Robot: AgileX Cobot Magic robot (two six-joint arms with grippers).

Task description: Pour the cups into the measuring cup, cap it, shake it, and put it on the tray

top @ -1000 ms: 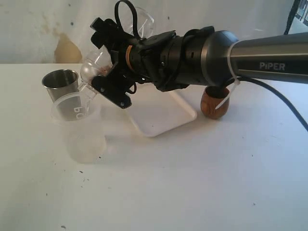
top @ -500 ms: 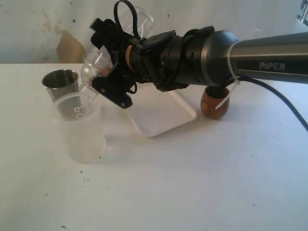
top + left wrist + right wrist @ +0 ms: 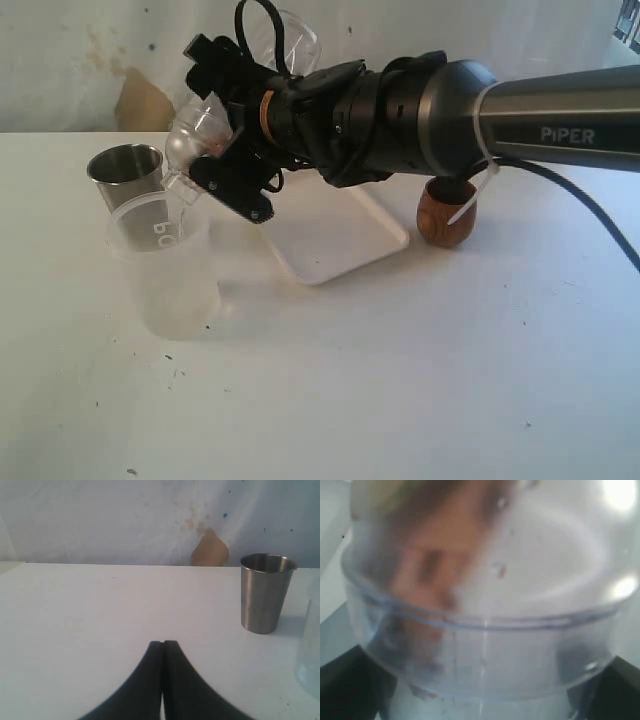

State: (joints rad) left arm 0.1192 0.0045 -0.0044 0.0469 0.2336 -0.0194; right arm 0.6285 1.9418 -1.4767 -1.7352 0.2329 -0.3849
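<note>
Exterior view, from the left: the tumbler [image 3: 125, 175] stands upright on the table [image 3: 400, 380], just behind a translucent tub [image 3: 165, 275]. Above them the right gripper [image 3: 226, 128], reaching across from the right, has its fingers spread wide and clamped on the measuring cup [image 3: 296, 45]. The cup is tilted, with its open mouth pointing down close over the tub's rim. The arm hides the far part of the tray [image 3: 335, 240]. The wooden cup [image 3: 445, 215] stands right of the tray, partly behind the arm. In the left wrist view, the left gripper [image 3: 162, 680] is pressed together, empty, near the tumbler.
</note>
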